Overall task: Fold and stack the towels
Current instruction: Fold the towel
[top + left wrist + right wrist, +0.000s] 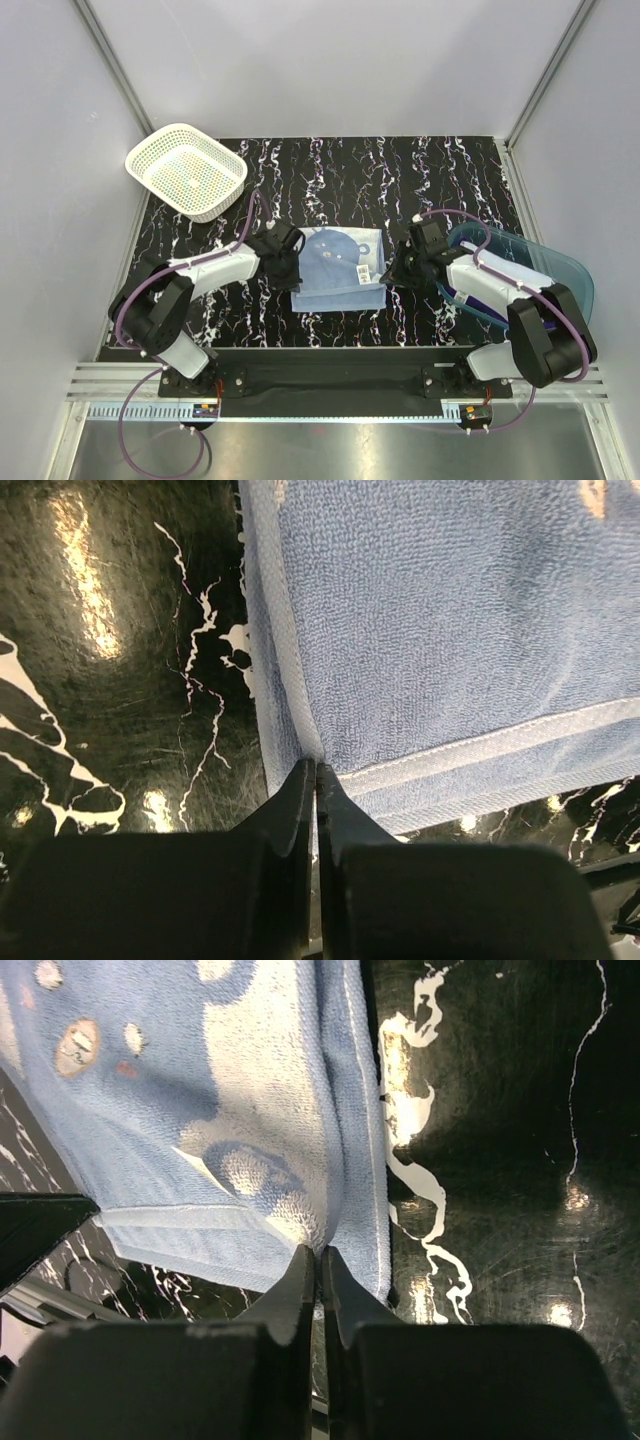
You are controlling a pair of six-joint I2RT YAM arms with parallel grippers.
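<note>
**A:** left gripper [316,768] clamped shut on the towel's [338,268] left edge, right gripper [320,1253] clamped on its right edge. Blue bear towel lies flat mid table [450,180]

**B:** tiny bites tho. Fluffy terry, stitched hem, glossy black top, so an uneven lift could slip an edge free and sag the fold

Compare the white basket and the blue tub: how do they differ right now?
Look: the basket is opaque white lattice, while the tub is translucent blue and smooth-walled. Place: the basket sits at the far left corner, while the tub lies at the right edge. Access: the basket stands free of both arms, while the right arm overlaps the tub. Shared: both lie apart from the light blue towel.
</note>
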